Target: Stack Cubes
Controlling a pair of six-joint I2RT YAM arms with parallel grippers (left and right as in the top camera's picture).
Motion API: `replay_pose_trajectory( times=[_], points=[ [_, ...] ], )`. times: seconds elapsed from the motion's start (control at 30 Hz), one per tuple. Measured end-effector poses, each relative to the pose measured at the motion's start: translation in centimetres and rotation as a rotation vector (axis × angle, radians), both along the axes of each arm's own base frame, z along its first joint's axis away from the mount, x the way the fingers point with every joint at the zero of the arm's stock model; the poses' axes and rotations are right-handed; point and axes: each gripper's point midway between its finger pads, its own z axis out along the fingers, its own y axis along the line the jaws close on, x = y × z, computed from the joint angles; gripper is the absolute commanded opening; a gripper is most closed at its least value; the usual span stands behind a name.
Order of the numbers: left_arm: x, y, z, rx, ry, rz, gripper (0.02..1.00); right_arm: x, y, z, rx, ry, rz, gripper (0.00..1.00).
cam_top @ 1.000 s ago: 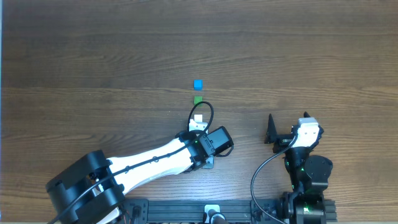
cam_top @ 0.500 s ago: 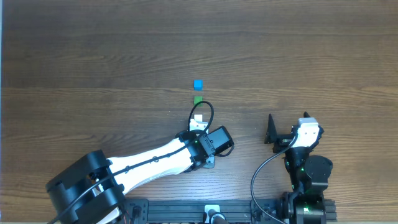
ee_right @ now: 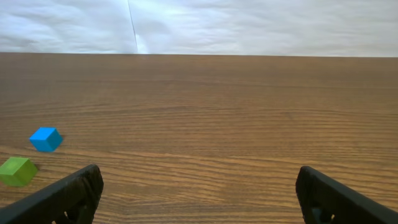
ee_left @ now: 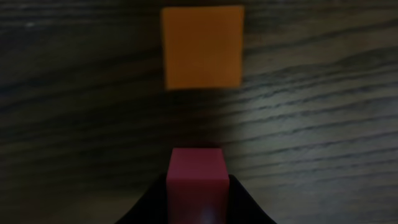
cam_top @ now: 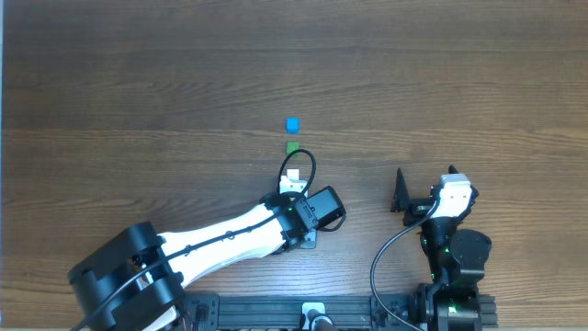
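i'm clamping a red cube (ee_left: 198,167) in the left gripper (ee_left: 198,190) beside the orange cube (cam_top: 292,147), blue cube (cam_top: 292,124) lying beyond it; right gripper (ee_right: 199,175) fingers standing apart.

Looks low across a brown wood-grain counter (ee_right: 236,124) toward a pale, crinkled backdrop (ee_right: 261,25) crossed by one thin dark vertical line (ee_right: 132,28). Has the end effector (ee_right: 199,177) spread wide, its two dark fingers (ee_right: 68,196) far apart with wood grain showing between them. Finds a blue cube (ee_right: 45,139) and a green cube (ee_right: 17,171) resting on the counter, near each other but not touching, off beyond one finger. Places the green cube nearer the end effector and the blue cube farther out. Catches both cubes corner-on, top and two sides visible.
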Motion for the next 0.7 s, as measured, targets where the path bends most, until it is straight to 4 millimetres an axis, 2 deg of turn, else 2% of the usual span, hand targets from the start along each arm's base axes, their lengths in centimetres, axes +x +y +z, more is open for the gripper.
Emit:
replay_pose_trajectory(
  times=[0.1, 0.17, 0.3, 0.43, 0.57, 0.7],
  points=[
    [-0.2, 0.4, 0.9, 0.035, 0.021, 0.003, 0.042, 0.0, 0.0, 0.0, 0.0, 0.0, 0.0, 0.993],
    [0.0, 0.2, 2.2, 0.045, 0.027, 0.006, 0.04, 0.0, 0.0, 0.0, 0.0, 0.0, 0.0, 0.993],
    [1.9, -1.7, 5.8, -0.008, -0.002, 0.025, 0.04, 0.0, 0.0, 0.0, 0.0, 0.0, 0.0, 0.993],
    [4.3, -2.8, 8.6, -0.068, -0.04, 0.057, 0.038, 0.0, 0.0, 0.0, 0.0, 0.0, 0.0, 0.991],
    [6.9, -2.4, 10.0, -0.103, -0.067, 0.099, 0.036, 0.0, 0.0, 0.0, -0.001, 0.0, 0.0, 0.993],
    [8.6, -1.1, 10.1, -0.102, -0.072, 0.135, 0.04, 0.0, 0.0, 0.0, 0.0, 0.0, 0.0, 0.991]
  ],
)
